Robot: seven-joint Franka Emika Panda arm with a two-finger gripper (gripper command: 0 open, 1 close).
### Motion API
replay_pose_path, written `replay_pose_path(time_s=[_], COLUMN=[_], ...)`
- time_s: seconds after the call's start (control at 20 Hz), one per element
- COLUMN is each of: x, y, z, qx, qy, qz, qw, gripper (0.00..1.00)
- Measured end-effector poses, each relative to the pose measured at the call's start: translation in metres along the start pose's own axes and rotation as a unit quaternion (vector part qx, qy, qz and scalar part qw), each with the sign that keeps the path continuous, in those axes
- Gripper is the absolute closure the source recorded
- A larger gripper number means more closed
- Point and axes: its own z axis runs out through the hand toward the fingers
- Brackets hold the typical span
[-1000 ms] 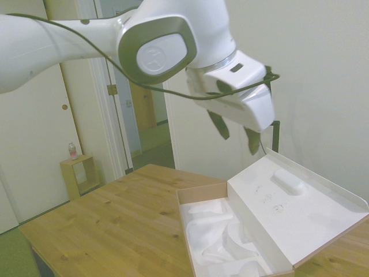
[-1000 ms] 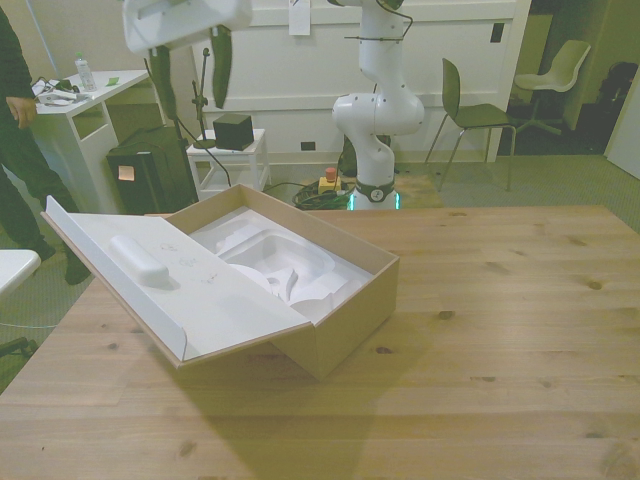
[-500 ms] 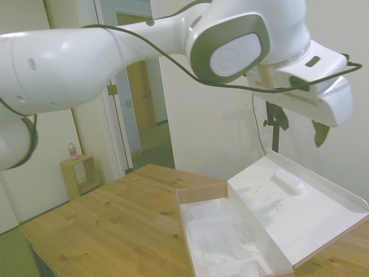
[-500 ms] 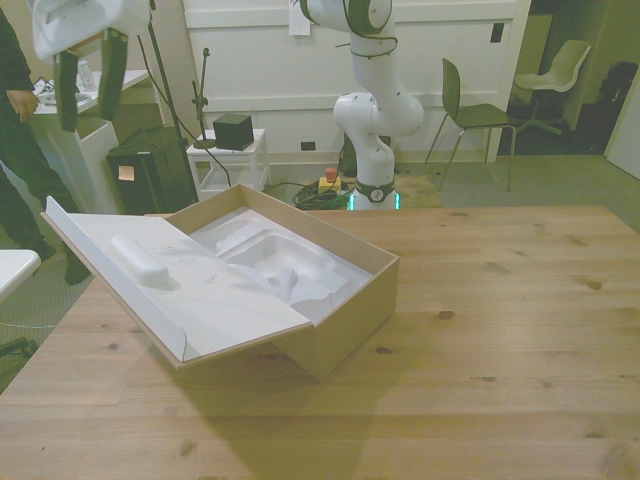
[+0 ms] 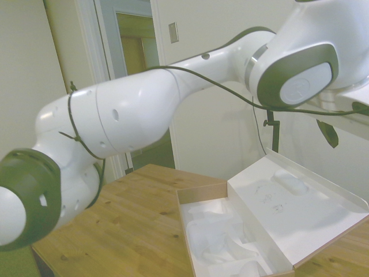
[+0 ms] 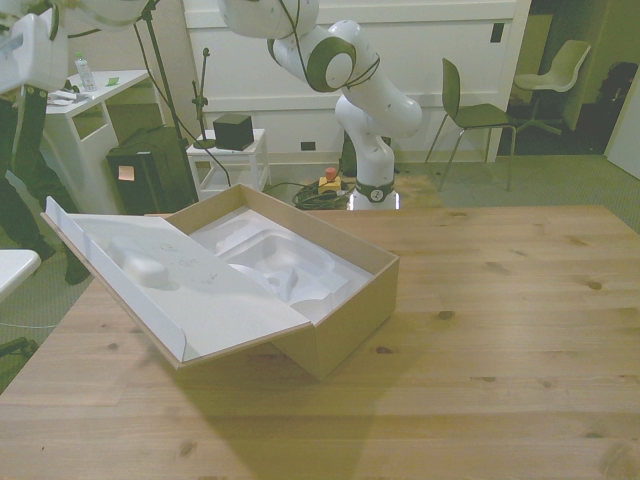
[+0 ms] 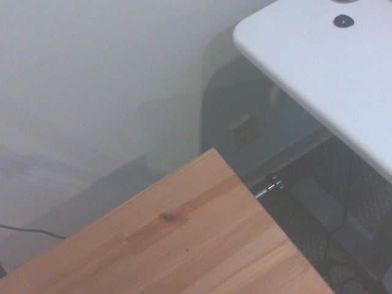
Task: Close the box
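1. Wooden table (image 6: 520, 330): the box (image 6: 345, 310) sits toward its corner at the front view's left, base flat, lid (image 6: 170, 285) swung out and propped open, overhanging the table edge on that side.
2. White arm (image 5: 144, 109) stretches over the box; gripper (image 6: 22, 110) hangs high, past the lid's outer edge, well apart from it. Two dark fingers show in the front view, with a gap between them, so jaws are open.
3. Risk: coming down on the lid's top face would press it further open or strain the hinge; needs to get under/behind the outer edge.
4. Risk: a sideways shove w/o lift may slide the whole box across the table instead of folding the lid.
5. Person (image 6: 15, 200) stands close beyond that edge, inside the sweep area.
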Motion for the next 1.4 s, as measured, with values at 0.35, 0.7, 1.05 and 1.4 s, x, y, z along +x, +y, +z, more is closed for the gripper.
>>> replay_pose_path(time_s=[0.35,0.7,1.05,1.4], x=[-0.002,-0.016,-0.034,-0.088], y=[0.004,0.004,0.007,-0.054], z=[0.052,0.079,0.12,0.004], qx=[-0.013,-0.021,-0.036,0.011], qy=[-0.018,-0.056,-0.098,-0.217], qz=[0.002,0.007,0.03,-0.032], qw=[0.9997,0.9982,0.9941,0.9756], gripper=[0.0,0.0,0.0,0.0])
